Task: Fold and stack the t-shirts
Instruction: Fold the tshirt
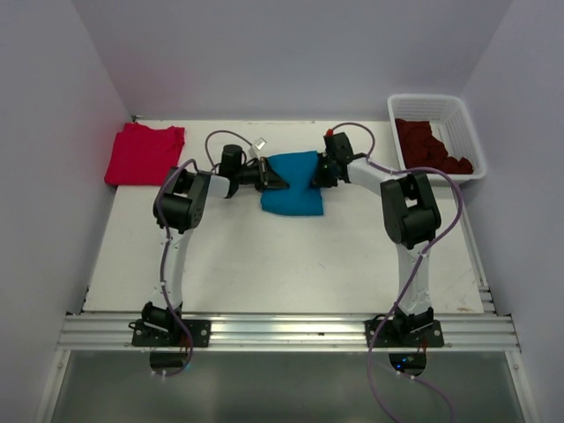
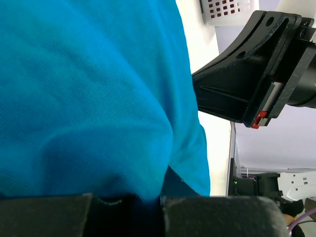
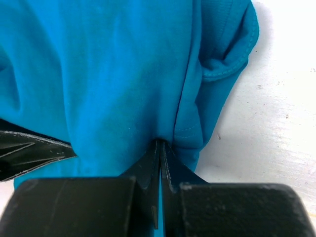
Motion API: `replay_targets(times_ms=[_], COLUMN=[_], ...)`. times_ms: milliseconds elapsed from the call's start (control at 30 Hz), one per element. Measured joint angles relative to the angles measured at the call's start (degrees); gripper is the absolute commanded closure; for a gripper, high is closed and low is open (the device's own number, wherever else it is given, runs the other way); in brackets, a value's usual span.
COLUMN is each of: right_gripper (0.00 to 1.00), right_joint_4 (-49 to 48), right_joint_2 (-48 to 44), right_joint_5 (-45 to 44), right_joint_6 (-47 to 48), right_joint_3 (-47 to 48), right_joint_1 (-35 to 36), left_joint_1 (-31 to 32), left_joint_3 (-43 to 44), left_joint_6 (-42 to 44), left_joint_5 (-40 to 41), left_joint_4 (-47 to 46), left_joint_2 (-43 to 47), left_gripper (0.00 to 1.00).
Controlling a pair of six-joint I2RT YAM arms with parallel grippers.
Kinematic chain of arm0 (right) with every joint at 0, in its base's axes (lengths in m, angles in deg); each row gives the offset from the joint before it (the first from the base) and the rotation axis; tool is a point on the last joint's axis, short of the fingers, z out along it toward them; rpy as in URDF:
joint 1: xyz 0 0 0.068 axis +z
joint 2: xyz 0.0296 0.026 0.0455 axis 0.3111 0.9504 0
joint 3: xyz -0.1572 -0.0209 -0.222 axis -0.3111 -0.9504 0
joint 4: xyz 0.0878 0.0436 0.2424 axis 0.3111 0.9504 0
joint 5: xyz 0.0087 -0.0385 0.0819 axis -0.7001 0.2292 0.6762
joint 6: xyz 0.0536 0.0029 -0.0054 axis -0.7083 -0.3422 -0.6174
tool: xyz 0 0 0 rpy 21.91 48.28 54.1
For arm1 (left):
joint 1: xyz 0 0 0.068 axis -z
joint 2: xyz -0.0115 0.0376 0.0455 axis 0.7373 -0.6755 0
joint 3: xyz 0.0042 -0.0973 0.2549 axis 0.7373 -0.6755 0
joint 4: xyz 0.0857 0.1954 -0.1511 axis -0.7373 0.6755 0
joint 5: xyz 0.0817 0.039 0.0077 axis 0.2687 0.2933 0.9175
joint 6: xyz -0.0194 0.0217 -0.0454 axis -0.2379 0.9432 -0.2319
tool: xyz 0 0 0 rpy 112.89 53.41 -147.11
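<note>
A teal blue t-shirt (image 1: 295, 189) lies partly folded at the middle back of the table, held between both grippers. My left gripper (image 1: 278, 179) is at its left edge; in the left wrist view the teal cloth (image 2: 89, 74) drapes over the fingers and bunches into them. My right gripper (image 1: 316, 174) is at its right edge, and its jaws (image 3: 160, 144) are pressed shut on a fold of the cloth (image 3: 98, 64). A bright red t-shirt (image 1: 144, 152) lies folded at the far left. Dark maroon t-shirts (image 1: 432, 145) lie in the basket.
The white lattice basket (image 1: 427, 99) stands at the back right, and it also shows in the left wrist view (image 2: 222, 10). The white table (image 1: 264, 256) stretches in front of the shirt. Walls close the left, back and right sides.
</note>
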Motion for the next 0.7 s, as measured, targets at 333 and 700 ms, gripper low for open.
replay_targets(times_ms=[333,700], right_gripper=[1.00,1.00], right_joint_4=[-2.3,-1.2], right_joint_2=[-8.8,-30.3], right_joint_5=[1.6,1.5], right_joint_6=[1.8,2.7], right_joint_3=[-11.4,-21.9], right_joint_1=[0.0,0.1], left_joint_1=[-0.4,-8.4], left_joint_3=[0.8,6.8], left_joint_6=[6.4,17.1], left_joint_5=[2.1,6.6], left_joint_4=[12.1,30.7], left_joint_2=[3.7,9.7], left_gripper=[1.00,1.00])
